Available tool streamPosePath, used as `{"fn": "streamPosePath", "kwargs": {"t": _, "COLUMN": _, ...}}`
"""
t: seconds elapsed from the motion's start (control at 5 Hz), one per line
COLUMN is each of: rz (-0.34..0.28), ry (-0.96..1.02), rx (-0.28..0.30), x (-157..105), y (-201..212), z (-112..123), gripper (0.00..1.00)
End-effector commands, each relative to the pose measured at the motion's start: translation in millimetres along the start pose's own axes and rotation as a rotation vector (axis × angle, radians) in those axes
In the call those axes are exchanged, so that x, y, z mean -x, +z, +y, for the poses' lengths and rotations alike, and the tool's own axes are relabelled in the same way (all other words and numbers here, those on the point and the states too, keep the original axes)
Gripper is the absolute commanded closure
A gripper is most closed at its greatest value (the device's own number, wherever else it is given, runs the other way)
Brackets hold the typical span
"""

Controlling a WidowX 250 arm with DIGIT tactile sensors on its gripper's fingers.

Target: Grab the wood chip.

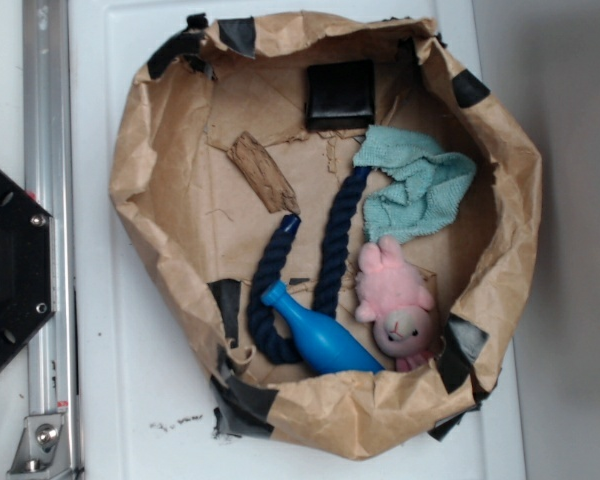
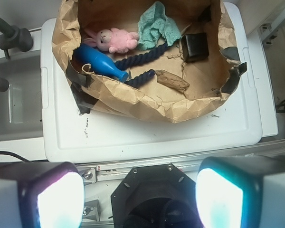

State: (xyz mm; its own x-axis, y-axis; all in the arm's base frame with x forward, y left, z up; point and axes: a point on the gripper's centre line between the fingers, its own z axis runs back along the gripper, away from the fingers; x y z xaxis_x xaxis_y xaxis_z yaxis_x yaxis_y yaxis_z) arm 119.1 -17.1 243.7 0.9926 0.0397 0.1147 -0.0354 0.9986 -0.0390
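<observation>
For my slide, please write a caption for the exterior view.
Wood chip lies untouched in a paper-lined bin beside a blue rope.

You see a blue bottle [image 1: 320, 336] beside a pink bunny [image 1: 395, 298], a dark blue rope [image 1: 325, 262], a teal cloth [image 1: 418, 190] and a black pad [image 1: 340, 94] in a paper nest [image 1: 150, 150].

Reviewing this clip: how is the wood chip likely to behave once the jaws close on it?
The wood chip looks flat and rigid, so it probably holds its shape rather than drooping. Its rough, grainy surface should resist slipping. Being thin and lying flat on the paper liner, it may be hard to get under and could slide when nudged. It looks light; splintery edges might crumble.
</observation>
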Motion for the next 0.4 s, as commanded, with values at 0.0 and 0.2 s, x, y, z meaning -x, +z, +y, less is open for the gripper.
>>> {"fn": "streamPosePath", "kwargs": {"t": 0.0, "rz": 0.000, "ry": 0.000, "rx": 0.000, "x": 0.0, "y": 0.0, "z": 0.0, "gripper": 0.00}}
{"fn": "streamPosePath", "kwargs": {"t": 0.2, "rz": 0.026, "ry": -0.013, "rx": -0.074, "x": -41.1, "y": -29.2, "z": 10.9, "gripper": 0.00}}
